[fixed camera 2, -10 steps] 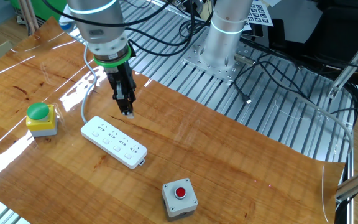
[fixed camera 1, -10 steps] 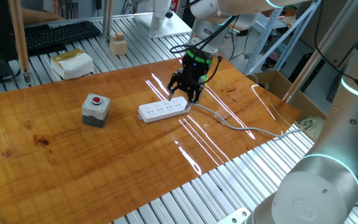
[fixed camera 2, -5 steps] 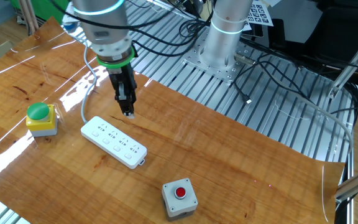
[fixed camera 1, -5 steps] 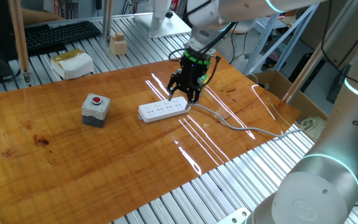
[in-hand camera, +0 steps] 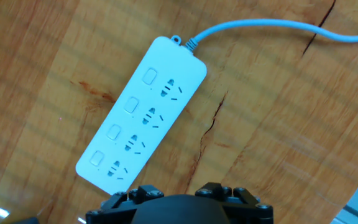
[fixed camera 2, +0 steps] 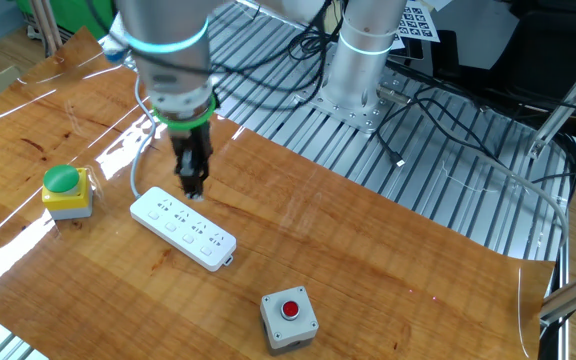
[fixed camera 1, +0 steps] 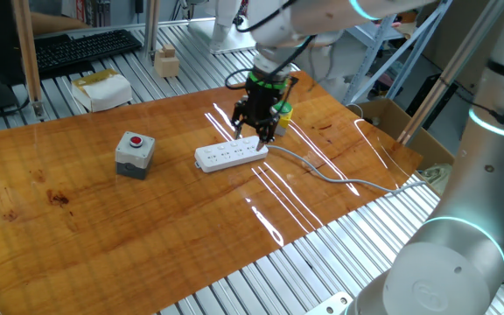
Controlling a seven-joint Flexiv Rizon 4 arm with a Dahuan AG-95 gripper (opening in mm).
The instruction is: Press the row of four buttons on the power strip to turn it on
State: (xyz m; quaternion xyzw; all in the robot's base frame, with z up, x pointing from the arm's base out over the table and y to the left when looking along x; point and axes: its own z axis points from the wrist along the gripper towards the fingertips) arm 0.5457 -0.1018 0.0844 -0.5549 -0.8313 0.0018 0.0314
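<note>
The white power strip (fixed camera 1: 230, 153) lies flat on the wooden table, its grey cable (fixed camera 1: 322, 171) running off to the right. The four buttons (in-hand camera: 130, 104) form a line along one long side of the strip (in-hand camera: 142, 115), beside the sockets. My gripper (fixed camera 1: 256, 134) hangs over the strip's cable end, fingers pointing down, open with a gap between them and nothing held. In the other fixed view the gripper (fixed camera 2: 194, 192) is at the far edge of the strip (fixed camera 2: 183, 228). Contact with the strip cannot be told. The hand view shows only the finger bases.
A grey box with a red round button (fixed camera 1: 135, 150) stands left of the strip. A small yellow box with a green button (fixed camera 2: 66, 190) sits beyond the cable end. A keyboard (fixed camera 1: 86, 48) and small boxes lie on the metal rails past the table's far edge.
The gripper has shifted slightly sideways, and a little lower. The strip has not moved.
</note>
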